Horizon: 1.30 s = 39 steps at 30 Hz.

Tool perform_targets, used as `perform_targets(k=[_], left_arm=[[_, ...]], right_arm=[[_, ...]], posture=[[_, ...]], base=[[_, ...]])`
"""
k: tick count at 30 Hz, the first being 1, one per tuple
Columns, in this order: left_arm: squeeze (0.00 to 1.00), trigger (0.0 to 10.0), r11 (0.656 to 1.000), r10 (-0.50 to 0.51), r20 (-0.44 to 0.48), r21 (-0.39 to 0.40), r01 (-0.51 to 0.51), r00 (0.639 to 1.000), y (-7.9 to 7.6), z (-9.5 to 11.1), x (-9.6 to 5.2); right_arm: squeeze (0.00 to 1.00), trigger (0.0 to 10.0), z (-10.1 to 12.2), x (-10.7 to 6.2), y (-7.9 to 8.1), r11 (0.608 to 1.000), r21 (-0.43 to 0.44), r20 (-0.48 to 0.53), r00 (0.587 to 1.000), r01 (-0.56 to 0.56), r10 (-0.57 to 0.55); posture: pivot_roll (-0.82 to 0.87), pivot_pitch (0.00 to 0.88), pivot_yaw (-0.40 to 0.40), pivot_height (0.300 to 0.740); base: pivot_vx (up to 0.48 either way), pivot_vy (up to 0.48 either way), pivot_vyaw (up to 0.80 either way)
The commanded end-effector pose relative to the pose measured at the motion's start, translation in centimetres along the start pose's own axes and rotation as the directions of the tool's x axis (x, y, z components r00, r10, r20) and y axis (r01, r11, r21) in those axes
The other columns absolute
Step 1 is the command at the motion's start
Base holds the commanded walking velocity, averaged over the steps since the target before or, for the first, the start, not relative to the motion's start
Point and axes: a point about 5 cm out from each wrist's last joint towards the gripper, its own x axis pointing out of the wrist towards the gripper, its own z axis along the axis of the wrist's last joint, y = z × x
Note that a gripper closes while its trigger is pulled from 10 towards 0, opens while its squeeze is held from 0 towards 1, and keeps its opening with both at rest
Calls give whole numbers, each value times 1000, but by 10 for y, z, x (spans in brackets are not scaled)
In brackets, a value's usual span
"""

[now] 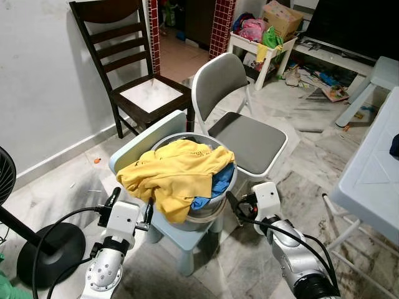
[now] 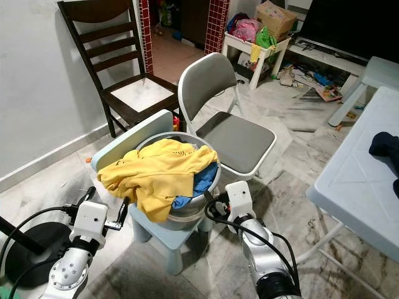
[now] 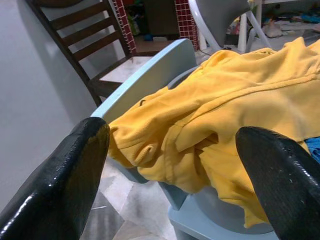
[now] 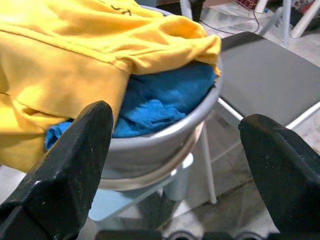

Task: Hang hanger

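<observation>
Looking down from the head, a yellow shirt [image 1: 174, 174] lies heaped on a grey basin [image 1: 212, 202], which sits on a small blue chair [image 1: 156, 146] so the clothes are easy to reach. A grey folding chair [image 1: 240, 134] stands just beyond it, and a dark wooden chair [image 1: 134, 62] is far left by the wall. I can see no hanger, so it cannot be placed.

From the left wrist, the left gripper [image 3: 172, 150] has its fingers wide apart, holding nothing, near the shirt's left side.

From the right wrist, the right gripper [image 4: 185, 150] is spread wide too, empty, near the basin's rim and a blue cloth [image 4: 160, 102].
</observation>
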Motion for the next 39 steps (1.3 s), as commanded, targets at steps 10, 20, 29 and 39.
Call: perform_targets(k=[10, 20, 29, 39], left_arm=[[0, 10000, 1000, -14, -6, 4, 14, 1000, 1, 0, -1], [0, 10000, 1000, -9, -24, 9, 10, 1000, 0, -3, -3], [0, 10000, 1000, -6, -17, -7, 5, 1000, -3, -2, 0], [0, 10000, 999, -24, -30, -25, 23, 999, -6, -3, -2]], right_arm=[[1000, 10000, 1, 2, 4, 1000, -11, 1, 1000, -23, 23], [1000, 10000, 0, 2, 4, 1000, -11, 1, 1000, -21, 21], [1000, 10000, 4, 5, 4, 1000, -10, 8, 1000, -13, 13], [1000, 10000, 4, 6, 4, 1000, -12, 5, 1000, -11, 11]], posture=[[1, 18, -67, 740], [4, 24, -68, 740], [8, 11, -71, 740], [17, 14, -73, 740]], base=[[310, 351, 0], [248, 277, 0], [0, 0, 0], [0, 0, 0]])
